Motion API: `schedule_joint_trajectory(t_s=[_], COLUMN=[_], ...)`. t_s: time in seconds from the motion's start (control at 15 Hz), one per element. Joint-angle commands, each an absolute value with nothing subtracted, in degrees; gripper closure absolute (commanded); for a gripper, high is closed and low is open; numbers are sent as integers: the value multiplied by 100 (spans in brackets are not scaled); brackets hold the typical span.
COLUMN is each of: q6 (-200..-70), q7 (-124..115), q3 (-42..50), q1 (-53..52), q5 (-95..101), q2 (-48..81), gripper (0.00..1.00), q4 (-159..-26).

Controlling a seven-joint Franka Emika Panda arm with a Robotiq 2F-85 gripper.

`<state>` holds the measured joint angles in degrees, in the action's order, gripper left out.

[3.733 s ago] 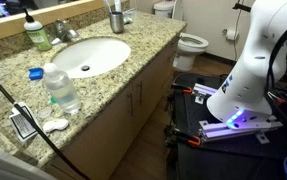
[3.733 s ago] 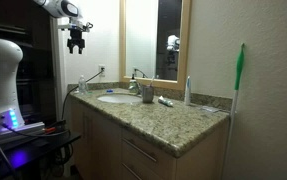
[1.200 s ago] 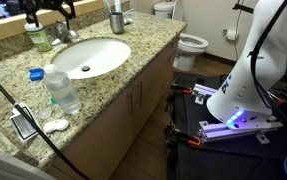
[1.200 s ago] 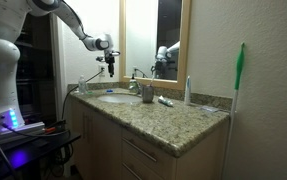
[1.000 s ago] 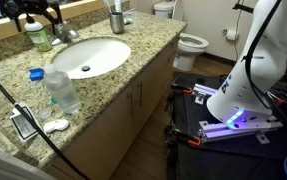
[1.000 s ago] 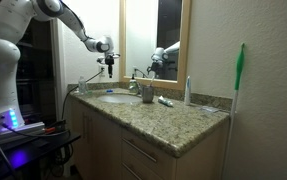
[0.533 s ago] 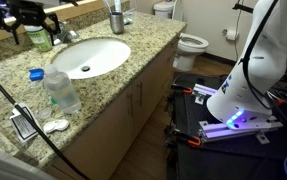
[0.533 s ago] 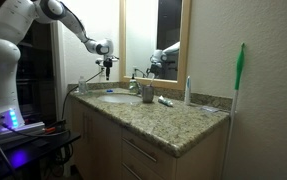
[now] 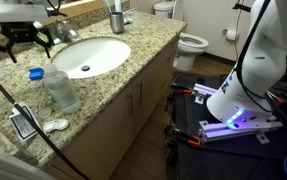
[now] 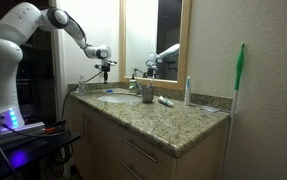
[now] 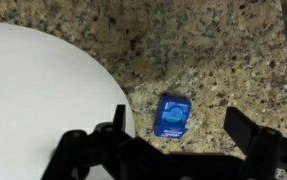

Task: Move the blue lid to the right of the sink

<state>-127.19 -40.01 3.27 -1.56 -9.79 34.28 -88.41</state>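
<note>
- Wrist view: the gripper [image 11: 161, 152] has its two dark fingers [image 11: 81, 150] spread wide with nothing between them, and speckled granite shows in the gap.
- Under that gap lies the blue lid [image 11: 171, 115], flat on the countertop [image 11: 218, 50]. It is just beside the white rim of the sink [image 11: 38, 90] and not touching it. Through the blur it looks squarish, and I cannot read the mark on its top.
- No finger touches the lid; both sit clear of it on either side in this view.
- In an exterior view the gripper [image 9: 19, 42] hangs over the back corner of the countertop [image 9: 138, 60], near the chrome faucet [image 9: 63, 31], with its fingers parted and pointing down.
- There the blue lid [image 9: 35, 73] rests on the granite between the sink [image 9: 91, 55] and the counter's end. It is just beside the cap end of a clear bottle [image 9: 62, 90] that stands upright.
- A small white object [image 9: 55, 125] and a dark framed item [image 9: 23, 122] lie nearer the counter's front edge, past the bottle.
- A cup [image 9: 117, 18] stands on the far side of the sink, and a white toilet [image 9: 189, 45] sits beyond the counter.
- In an exterior view the arm reaches in from the white robot body, and the gripper [image 10: 105, 71] hovers above the counter's end, short of the sink [image 10: 118, 98] and the mirror [image 10: 155, 40].
</note>
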Motion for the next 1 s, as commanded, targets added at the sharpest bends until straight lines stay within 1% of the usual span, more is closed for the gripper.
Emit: schedule_joint_trajectory(t_s=[0.0, 0.27, 0.33, 0.6, 0.87, 0.93], q6=[-12707, -13045, -12910, -13100, -13176, -13127], q7=[-4162, -4377, -4215, -4330, -4700, -4489], q3=[457, 485, 421, 465, 745, 559], q1=[-207, -251, -192, -225, -341, -228], q5=[-934, -969, -1006, -976, -704, -873], q2=[3747, 4188, 3940, 4201, 4405, 4250], gripper=[0, 0, 0, 0, 0, 0], q4=[-8697, -8528, -8751, -8605, -8451, -8574])
